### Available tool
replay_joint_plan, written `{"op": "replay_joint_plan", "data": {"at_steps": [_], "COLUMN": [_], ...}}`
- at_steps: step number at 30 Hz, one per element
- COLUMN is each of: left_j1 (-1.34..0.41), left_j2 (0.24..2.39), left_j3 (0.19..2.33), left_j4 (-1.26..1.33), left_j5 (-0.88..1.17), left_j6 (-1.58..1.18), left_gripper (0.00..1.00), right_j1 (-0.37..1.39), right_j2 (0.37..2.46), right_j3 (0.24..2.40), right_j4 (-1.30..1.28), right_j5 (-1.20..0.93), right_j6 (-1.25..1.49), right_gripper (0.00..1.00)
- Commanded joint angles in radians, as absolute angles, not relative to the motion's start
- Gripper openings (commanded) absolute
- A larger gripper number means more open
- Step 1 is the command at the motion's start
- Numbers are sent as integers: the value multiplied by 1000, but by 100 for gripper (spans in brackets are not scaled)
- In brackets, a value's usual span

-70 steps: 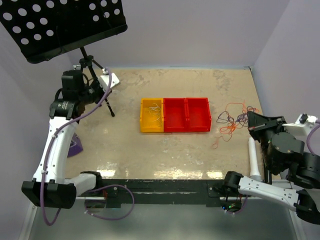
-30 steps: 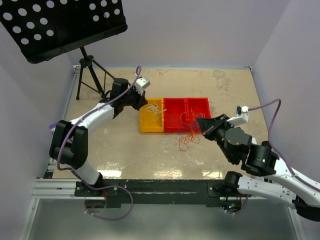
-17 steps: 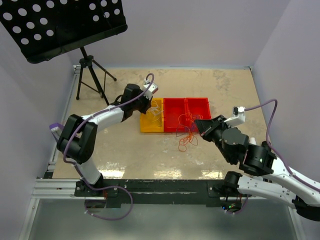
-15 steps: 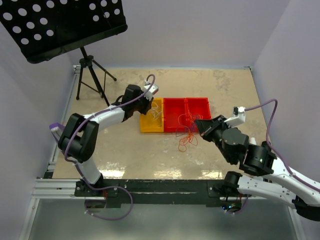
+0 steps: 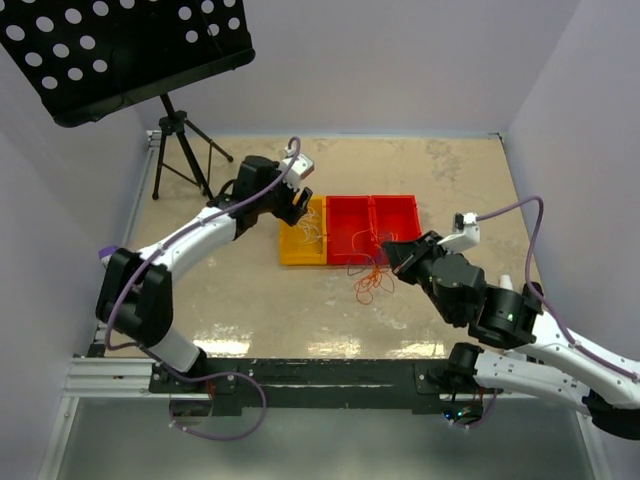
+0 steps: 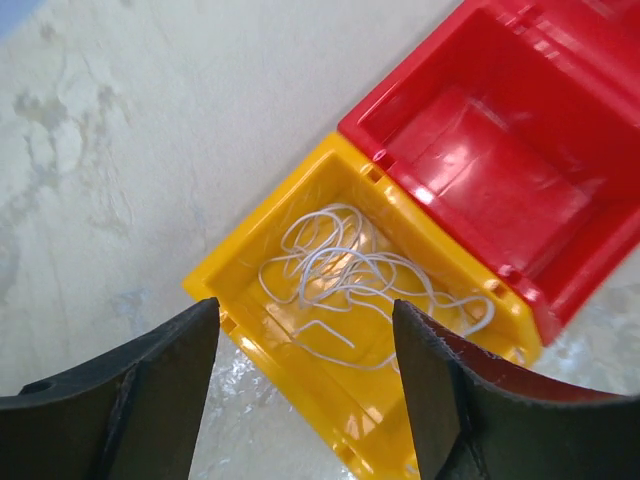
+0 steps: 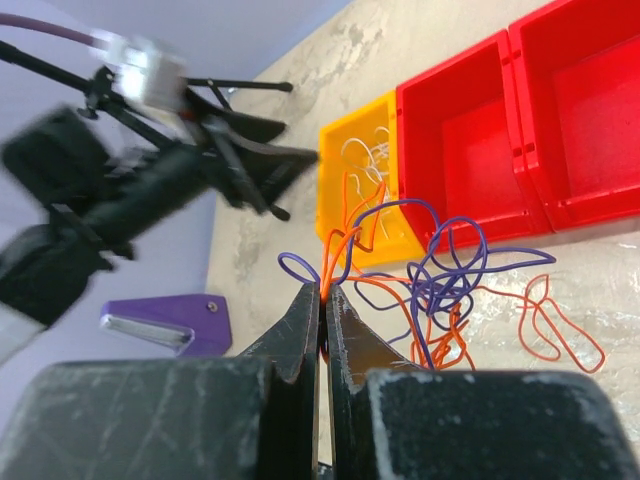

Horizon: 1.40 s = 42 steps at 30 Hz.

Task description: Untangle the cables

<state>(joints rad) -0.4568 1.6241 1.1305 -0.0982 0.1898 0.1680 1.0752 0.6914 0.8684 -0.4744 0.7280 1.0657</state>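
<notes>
White cables (image 6: pixel 350 275) lie loosely coiled in the yellow bin (image 6: pixel 250 300), also seen from above as white cables (image 5: pixel 309 228) in the bin (image 5: pixel 288 252). My left gripper (image 6: pixel 305 305) hangs open just above that bin with nothing between its fingers; from above the left gripper (image 5: pixel 293 206) sits at the bin's far left corner. My right gripper (image 7: pixel 324 288) is shut on orange strands of an orange and purple cable tangle (image 7: pixel 450 290). From above, that tangle (image 5: pixel 371 277) trails from the right gripper (image 5: pixel 388 251) down to the table in front of the red bins.
Two red bins (image 5: pixel 372 228) stand joined to the right of the yellow one, with nothing in them. A black music stand (image 5: pixel 120 50) on a tripod (image 5: pixel 185 150) stands at the back left. A purple object (image 7: pixel 170 320) lies by the left wall.
My left gripper has come down and opened over the yellow bin, leaving the white cable in it. My right gripper has moved well to the left and down with the tangle.
</notes>
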Motion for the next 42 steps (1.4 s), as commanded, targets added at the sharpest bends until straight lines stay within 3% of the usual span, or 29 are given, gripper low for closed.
{"op": "replay_joint_plan", "data": {"at_steps": [1,7,12,30,34,42], "left_j1": [-457,-459,-459,-460,-460,-460], "left_j2": [1462,1372,1351,1388,1397,1413], "left_j3": [1213,1137,1054,982,980,969], "left_j4": [-233,-409,-436,-351,-316,-272], "left_j5": [371,737,912,1016,1005,1014], "left_j6": [218,328,370,351,336,290], "left_gripper": [76,81,82,76,65,28], "right_j1": [1077,1077,1084,1091,1089,1089], "right_j2": [724,782,860,867,874,858], "right_j3": [833,766,736,718,716,686], "right_j4": [-400,-246,-115,-5,38,41], "right_j5": [680,569,471,384,354,328], "right_j6": [1065,1035,990,968,962,963], "right_gripper": [0,0,0,0,0,0]}}
